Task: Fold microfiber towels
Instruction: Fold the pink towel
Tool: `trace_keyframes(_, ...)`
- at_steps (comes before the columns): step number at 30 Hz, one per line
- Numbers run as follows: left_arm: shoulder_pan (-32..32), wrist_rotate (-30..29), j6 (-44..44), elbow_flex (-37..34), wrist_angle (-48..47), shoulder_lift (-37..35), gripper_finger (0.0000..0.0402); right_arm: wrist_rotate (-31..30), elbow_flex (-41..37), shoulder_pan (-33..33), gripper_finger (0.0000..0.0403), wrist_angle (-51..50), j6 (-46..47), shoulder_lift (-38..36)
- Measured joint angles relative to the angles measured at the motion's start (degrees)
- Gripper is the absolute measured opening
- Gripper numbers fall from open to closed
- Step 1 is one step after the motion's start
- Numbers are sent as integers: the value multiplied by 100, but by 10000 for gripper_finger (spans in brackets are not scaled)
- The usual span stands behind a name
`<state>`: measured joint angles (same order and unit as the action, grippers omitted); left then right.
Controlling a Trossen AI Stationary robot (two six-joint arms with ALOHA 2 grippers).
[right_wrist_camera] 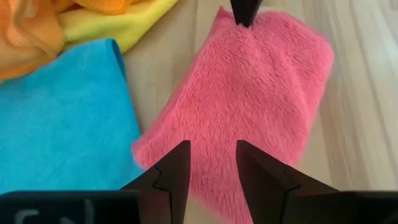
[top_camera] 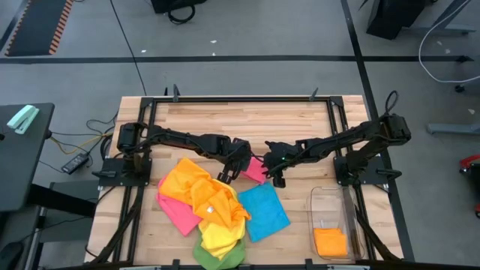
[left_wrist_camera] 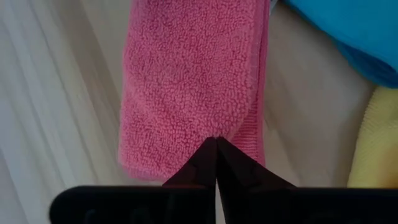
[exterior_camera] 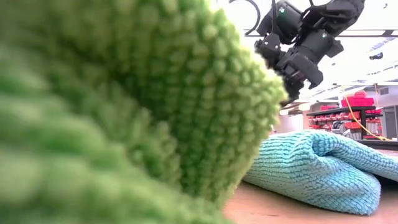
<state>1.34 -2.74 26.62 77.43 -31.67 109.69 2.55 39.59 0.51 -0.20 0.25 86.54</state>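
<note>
Looking down on the counter (top_camera: 247, 120), we see a folded pink towel (top_camera: 255, 169) lying near its middle, between the two grippers. Our left gripper (top_camera: 224, 178) sits at one end of that pink towel with its fingers (left_wrist_camera: 205, 163) pressed together; in the left wrist view their tips meet at the towel's hem, and we cannot tell whether any cloth is pinched between them. Our right gripper (top_camera: 279, 180) hangs over the opposite end of the same towel with its fingers (right_wrist_camera: 177, 171) apart, nothing between them but the pink pile below.

Just beside the pink towel, toward the counter's front edge, lies a blue towel (top_camera: 263, 211), roughly flat. Left of it sits a heap: an orange towel (top_camera: 193, 184) on top, a yellow towel (top_camera: 219, 234) under it, a second pink towel (top_camera: 177, 213) spread at the heap's left side, and a green towel (top_camera: 218, 258) at the front edge. The green towel (exterior_camera: 124, 99) fills most of the low view, with the blue one (exterior_camera: 317, 165) behind it.

A clear bin (top_camera: 334, 201) stands near the counter's front right corner, and a folded orange towel (top_camera: 331, 242) lies inside it.
</note>
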Motion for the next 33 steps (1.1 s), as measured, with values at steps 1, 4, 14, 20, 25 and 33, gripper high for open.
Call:
trace_keyframes(1, 0, 1, -44, 0, 14, 10, 24, 0, -24, 0, 137, 126, 0, 89)
trace_keyframes(4, -20, 0, -75, 0, -5, 28, 31, -4, -47, 0, 137, 246, -56, 345)
trace_keyframes(14, -151, 3, -320, -7, 38, 78, 24, -13, -47, -37, 137, 235, -35, 488)
trace_keyframes(20, -347, -435, -477, -2, 215, 15, 57, -13, -47, -38, 137, 251, -32, 488)
trace_keyframes(25, -609, -1368, -390, -5, 291, 142, 97, -12, -47, -37, 137, 248, 44, 488)
trace_keyframes(33, -753, -2127, 82, -7, 234, 170, 179, -11, -45, -39, 137, 279, 57, 488)
